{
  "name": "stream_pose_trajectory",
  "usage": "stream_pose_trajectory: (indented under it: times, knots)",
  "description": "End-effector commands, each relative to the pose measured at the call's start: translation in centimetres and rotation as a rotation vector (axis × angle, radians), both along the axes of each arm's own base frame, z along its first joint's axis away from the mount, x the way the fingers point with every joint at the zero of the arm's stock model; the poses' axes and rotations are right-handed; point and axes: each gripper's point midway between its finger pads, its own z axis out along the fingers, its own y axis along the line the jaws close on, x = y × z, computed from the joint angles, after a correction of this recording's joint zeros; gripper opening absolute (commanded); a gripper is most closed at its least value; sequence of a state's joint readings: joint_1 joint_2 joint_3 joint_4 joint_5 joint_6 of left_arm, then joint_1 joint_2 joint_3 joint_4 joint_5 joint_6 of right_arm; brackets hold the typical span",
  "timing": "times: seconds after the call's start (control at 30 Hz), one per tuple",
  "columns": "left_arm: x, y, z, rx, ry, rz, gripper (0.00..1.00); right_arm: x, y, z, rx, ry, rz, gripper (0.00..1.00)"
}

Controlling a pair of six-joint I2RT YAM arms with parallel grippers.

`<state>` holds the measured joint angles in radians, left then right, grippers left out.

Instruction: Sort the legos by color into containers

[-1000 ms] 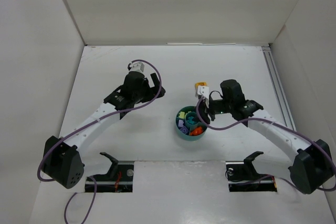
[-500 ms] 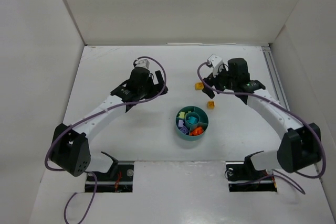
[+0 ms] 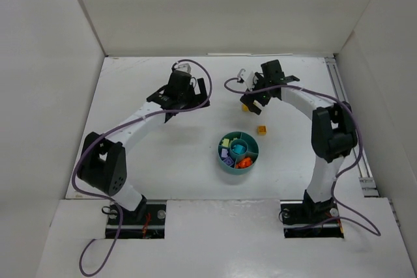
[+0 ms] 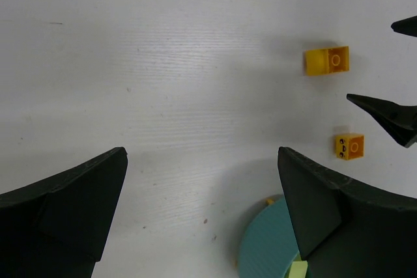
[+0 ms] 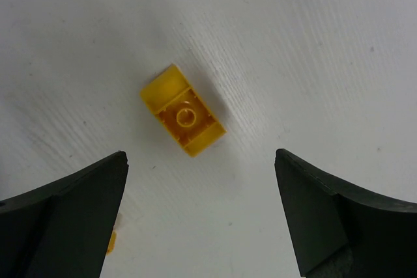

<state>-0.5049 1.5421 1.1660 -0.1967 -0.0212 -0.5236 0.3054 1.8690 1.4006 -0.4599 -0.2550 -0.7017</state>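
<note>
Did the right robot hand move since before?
Yes. The right gripper went from beside the teal dish away toward the back wall.

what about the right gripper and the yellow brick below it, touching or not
Apart. The right wrist view shows the yellow brick lying between the fingers of the open right gripper, bare table on both sides.
</note>
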Motion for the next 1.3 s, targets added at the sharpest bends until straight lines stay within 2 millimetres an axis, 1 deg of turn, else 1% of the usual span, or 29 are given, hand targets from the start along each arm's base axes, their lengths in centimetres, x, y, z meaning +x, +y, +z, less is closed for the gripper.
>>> stream_pose_trajectory:
  times: [0.0, 0.03, 0.07, 0.17, 0.2, 0.23, 0.27, 0.3, 0.33, 0.37, 0.4, 0.43, 0.5, 0.57, 0.63, 0.7, 0.8, 0.83, 0.9, 0.93, 1.0, 1.03, 1.07, 1.1, 1.13, 1.17, 1.2, 1.23, 1.27]
  knots:
    - [1.4, 0.1, 2.1, -0.007, -0.050, -0.025, 1.00, 1.0, -0.2, -0.4, -0.042, 0.016, 0.112, 0.98]
    - [1.7, 0.5, 1.6, -0.001, -0.039, -0.015, 1.00, 1.2, -0.1, -0.7, -0.043, 0.020, 0.112, 0.98]
    - [1.8, 0.5, 1.2, 0.004, -0.030, -0.015, 1.00, 1.4, -0.6, -0.9, -0.046, 0.031, 0.102, 0.98]
    - [2.3, 0.5, 1.0, 0.007, -0.028, -0.030, 1.00, 0.8, -0.4, -1.8, -0.045, 0.054, 0.133, 0.98]
    - [2.5, 0.8, 1.0, 0.008, -0.028, -0.021, 1.00, 0.5, -0.4, -2.1, -0.044, 0.060, 0.149, 0.97]
    - [2.8, 0.5, 1.0, 0.004, -0.033, -0.036, 1.00, 0.1, -0.2, -2.4, -0.034, 0.074, 0.156, 0.97]
    - [2.7, 0.3, 0.3, 0.005, -0.015, -0.044, 1.00, 0.0, -0.1, -2.4, -0.031, 0.072, 0.169, 0.97]
    - [3.2, 0.6, 0.8, 0.001, -0.024, -0.034, 1.00, -0.1, -0.1, -2.8, -0.030, 0.072, 0.169, 0.97]
    - [3.4, 0.3, 0.6, 0.000, -0.021, -0.050, 1.00, 0.1, -0.1, -3.1, -0.030, 0.070, 0.169, 0.97]
    - [3.3, 0.1, 0.2, -0.004, -0.009, -0.061, 1.00, 0.3, 0.2, -2.8, -0.021, 0.063, 0.173, 0.97]
    - [3.8, 0.3, 0.3, -0.005, -0.012, -0.052, 1.00, 0.7, 0.5, -2.8, -0.009, 0.062, 0.181, 0.97]
    - [4.0, 0.1, 0.1, -0.002, -0.009, -0.065, 1.00, 0.4, 0.6, -3.3, -0.012, 0.075, 0.206, 0.97]
    - [3.9, -0.1, -0.3, -0.005, 0.004, -0.075, 1.00, 0.4, 1.3, -3.3, -0.008, 0.070, 0.231, 0.96]
    - [4.2, -0.2, 0.2, -0.012, -0.013, -0.075, 1.00, 0.4, 1.3, -3.8, -0.015, 0.074, 0.242, 0.96]
    - [4.2, -0.2, 0.2, -0.012, -0.013, -0.075, 1.00, 0.3, 1.7, -3.8, -0.015, 0.074, 0.251, 0.93]
    - [4.3, -0.2, -0.2, -0.008, -0.005, -0.075, 1.00, 0.1, 1.6, -4.7, -0.019, 0.094, 0.251, 0.91]
    - [4.4, 0.0, -0.2, -0.014, -0.002, -0.073, 1.00, 0.0, 1.8, -5.1, -0.012, 0.105, 0.256, 0.86]
    - [4.4, 0.0, -0.2, -0.014, -0.002, -0.073, 1.00, -0.1, 1.9, -5.4, -0.005, 0.115, 0.261, 0.86]
    - [4.4, 0.0, -0.2, -0.014, -0.002, -0.073, 1.00, 0.4, 2.5, -5.1, 0.023, 0.087, 0.274, 0.85]
    - [4.4, 0.0, -0.2, -0.014, -0.002, -0.073, 1.00, 0.4, 2.5, -5.1, 0.023, 0.087, 0.274, 0.79]
    - [4.4, 0.0, -0.2, -0.014, -0.002, -0.073, 1.00, 0.6, 2.6, -5.0, 0.024, 0.078, 0.275, 0.73]
    - [4.4, 0.0, -0.2, -0.014, -0.002, -0.073, 1.00, 0.6, 2.6, -5.0, 0.024, 0.078, 0.275, 0.61]
    - [4.2, 0.1, -0.6, -0.010, 0.006, -0.073, 1.00, 0.6, 2.6, -5.0, 0.028, 0.083, 0.267, 0.56]
    - [4.2, 0.1, -0.2, -0.014, -0.002, -0.073, 1.00, 0.3, 2.5, -5.3, 0.026, 0.092, 0.267, 0.50]
    - [4.1, 0.0, -0.2, -0.019, 0.000, -0.080, 1.00, 0.5, 2.6, -5.2, 0.032, 0.084, 0.260, 0.45]
    - [3.9, 0.0, -0.5, -0.016, 0.008, -0.080, 1.00, 0.3, 2.5, -5.5, 0.030, 0.093, 0.260, 0.44]
    - [3.8, 0.1, 0.0, -0.020, -0.003, -0.080, 1.00, 0.5, 2.6, -5.0, 0.033, 0.075, 0.260, 0.42]
    - [3.8, 0.1, 0.5, -0.025, -0.014, -0.080, 1.00, 0.2, 2.8, -4.7, 0.048, 0.081, 0.258, 0.39]
    - [3.6, 0.1, 0.1, -0.027, -0.001, -0.074, 1.00, 0.2, 2.8, -4.7, 0.048, 0.081, 0.258, 0.38]
